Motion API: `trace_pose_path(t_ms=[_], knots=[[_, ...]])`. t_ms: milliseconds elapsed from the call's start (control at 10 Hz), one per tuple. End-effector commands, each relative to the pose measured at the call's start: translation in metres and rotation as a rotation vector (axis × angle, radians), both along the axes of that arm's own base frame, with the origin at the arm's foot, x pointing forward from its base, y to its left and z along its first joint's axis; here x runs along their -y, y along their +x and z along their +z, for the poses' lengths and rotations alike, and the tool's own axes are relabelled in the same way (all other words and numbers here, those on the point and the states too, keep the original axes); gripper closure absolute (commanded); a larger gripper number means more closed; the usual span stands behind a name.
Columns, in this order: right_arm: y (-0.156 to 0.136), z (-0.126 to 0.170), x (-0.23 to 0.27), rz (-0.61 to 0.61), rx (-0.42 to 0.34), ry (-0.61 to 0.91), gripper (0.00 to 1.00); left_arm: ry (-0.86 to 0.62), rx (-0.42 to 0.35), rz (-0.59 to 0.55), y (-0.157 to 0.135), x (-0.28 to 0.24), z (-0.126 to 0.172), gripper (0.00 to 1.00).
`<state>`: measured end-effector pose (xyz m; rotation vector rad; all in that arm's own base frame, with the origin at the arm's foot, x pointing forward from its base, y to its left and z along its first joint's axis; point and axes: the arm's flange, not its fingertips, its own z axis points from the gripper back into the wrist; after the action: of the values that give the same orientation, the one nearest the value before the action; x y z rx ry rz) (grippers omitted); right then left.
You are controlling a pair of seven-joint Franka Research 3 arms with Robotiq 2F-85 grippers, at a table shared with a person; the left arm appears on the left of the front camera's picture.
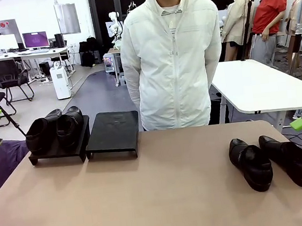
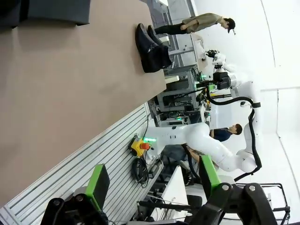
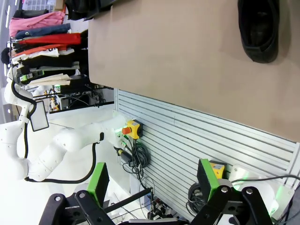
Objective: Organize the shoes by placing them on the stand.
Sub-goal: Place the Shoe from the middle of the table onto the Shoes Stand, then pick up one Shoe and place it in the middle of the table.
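Two shoes (image 1: 55, 128) sit on the stand (image 1: 58, 154) at ten o'clock; two other shoes (image 1: 272, 160) wait on the worktop (image 1: 160, 198) at four o'clock, while left pincer (image 2: 152, 171) and right pincer (image 3: 151, 173) hang released.

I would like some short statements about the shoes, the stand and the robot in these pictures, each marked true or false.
1. The left pair of shoes sits on the left platform of the stand. True.
2. The right platform also holds a shoe. False: its top is bare.
3. The right pair of shoes lies on the table, on the robot's right side. True.
4. The right gripper is holding a shoe. False: its fingers stand wide apart with nothing between them.
5. The person rests both hands on the table. False: the person's arms are drawn back behind the body.
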<state>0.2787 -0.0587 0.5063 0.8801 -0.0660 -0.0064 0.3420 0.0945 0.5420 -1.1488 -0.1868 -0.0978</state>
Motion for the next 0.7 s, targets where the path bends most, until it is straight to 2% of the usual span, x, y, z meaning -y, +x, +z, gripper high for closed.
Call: trace_pose_path(t_ms=[0, 600], knots=[[0.0010, 0.0032, -0.0006, -0.004, 0.006, 0.022, 0.00, -0.018, -0.009, 0.013, -0.0002, 0.0013, 0.0004, 0.00], [0.0010, 0.0032, -0.0006, -0.004, 0.006, 0.022, 0.00, -0.018, -0.009, 0.013, -0.0002, 0.0013, 0.0004, 0.00]])
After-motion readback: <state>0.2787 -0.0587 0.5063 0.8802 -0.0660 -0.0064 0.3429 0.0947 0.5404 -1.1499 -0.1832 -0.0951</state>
